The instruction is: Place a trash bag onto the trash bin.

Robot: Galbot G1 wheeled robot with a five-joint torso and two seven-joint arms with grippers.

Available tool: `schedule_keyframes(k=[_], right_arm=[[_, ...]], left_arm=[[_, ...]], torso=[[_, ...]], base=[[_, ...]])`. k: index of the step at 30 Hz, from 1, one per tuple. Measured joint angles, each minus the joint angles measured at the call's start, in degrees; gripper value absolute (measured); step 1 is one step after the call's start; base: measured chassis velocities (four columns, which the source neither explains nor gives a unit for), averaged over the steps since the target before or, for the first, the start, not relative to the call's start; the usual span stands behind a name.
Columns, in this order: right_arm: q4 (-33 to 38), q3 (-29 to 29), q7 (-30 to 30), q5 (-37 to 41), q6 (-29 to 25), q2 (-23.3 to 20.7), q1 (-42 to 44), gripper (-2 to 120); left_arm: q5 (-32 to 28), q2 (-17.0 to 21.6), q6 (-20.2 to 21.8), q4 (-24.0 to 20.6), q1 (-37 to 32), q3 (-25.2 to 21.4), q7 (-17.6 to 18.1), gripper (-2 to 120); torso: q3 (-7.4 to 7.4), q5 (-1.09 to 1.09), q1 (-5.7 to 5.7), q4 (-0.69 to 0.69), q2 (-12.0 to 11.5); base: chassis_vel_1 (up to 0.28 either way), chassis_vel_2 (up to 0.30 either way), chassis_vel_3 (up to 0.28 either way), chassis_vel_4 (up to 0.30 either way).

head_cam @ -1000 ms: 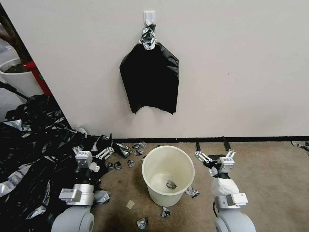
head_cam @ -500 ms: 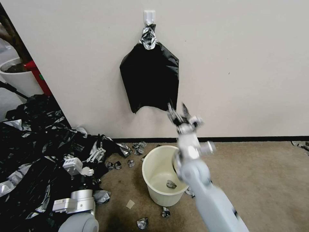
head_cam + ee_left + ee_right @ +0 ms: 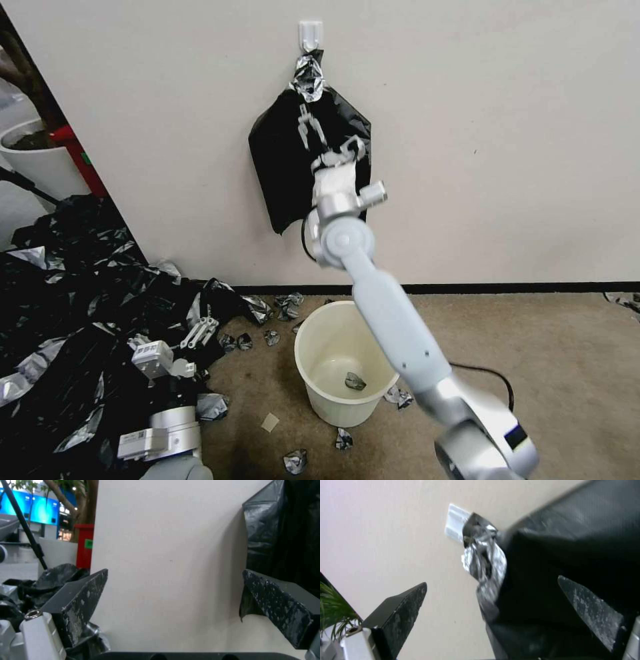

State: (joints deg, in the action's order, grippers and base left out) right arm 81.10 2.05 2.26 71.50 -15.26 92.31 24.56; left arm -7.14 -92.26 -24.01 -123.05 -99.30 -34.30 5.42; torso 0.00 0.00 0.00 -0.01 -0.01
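The trash bag (image 3: 293, 180) is a glossy black film hanging on the wall from a white hook (image 3: 309, 33) by its crumpled silvery neck. My right arm is raised, and my right gripper (image 3: 325, 131) is open in front of the bag's upper part. In the right wrist view, the neck (image 3: 485, 562) and the bag (image 3: 570, 550) lie between the spread fingers of the right gripper (image 3: 491, 583), untouched. The cream trash bin (image 3: 313, 393) stands upright on the carpet below. My left gripper (image 3: 208, 308) is low at the left, open (image 3: 175, 580) and holding nothing.
A broad heap of black-and-silver sheets (image 3: 60, 313) covers the floor at the left. Small foil wads (image 3: 280, 307) lie around the bin, and one wad (image 3: 355, 381) lies inside it. A white plant pot (image 3: 33, 160) stands at the far left. Bare carpet (image 3: 567, 373) spreads to the right.
My right arm has swung up from the floor beside the bin to the hanging bag. The left gripper has drifted a little to the left.
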Motion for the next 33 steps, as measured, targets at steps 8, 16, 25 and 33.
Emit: schedule_keyframes(k=[8, 16, 25, 33], right_arm=[[-0.93, 0.0, -0.36, 0.31, 0.16, -0.06, -2.16, 94], [-1.11, -0.4, -0.58, 0.59, 0.48, -0.13, -3.69, 73], [-3.92, -0.39, -0.67, 0.45, 0.66, -0.16, -5.28, 71], [-5.84, 0.18, -1.28, -0.45, 0.7, -0.2, -5.36, 52]], left_arm=[[1.89, 0.0, -0.42, -0.17, -0.62, -0.2, 0.18, 100], [3.4, 0.06, -0.36, -0.05, -0.88, -0.65, 1.37, 100], [4.04, 0.09, -0.26, 0.3, -1.0, -0.63, 1.61, 100], [4.03, 0.11, -0.26, 1.15, -0.62, -0.6, 2.57, 100]], torso=[[-0.01, 0.0, 0.0, 0.0, 0.0], [-0.01, 0.0, 0.0, 0.01, 0.0], [-0.01, 0.0, 0.0, 0.01, 0.01], [-0.01, 0.0, 0.0, 0.01, 0.01]], base=[[0.0, 0.0, 0.0, 0.0], [0.0, 0.0, 0.0, 0.0], [0.0, 0.0, 0.0, 0.0], [0.0, 0.0, 0.0, 0.0]])
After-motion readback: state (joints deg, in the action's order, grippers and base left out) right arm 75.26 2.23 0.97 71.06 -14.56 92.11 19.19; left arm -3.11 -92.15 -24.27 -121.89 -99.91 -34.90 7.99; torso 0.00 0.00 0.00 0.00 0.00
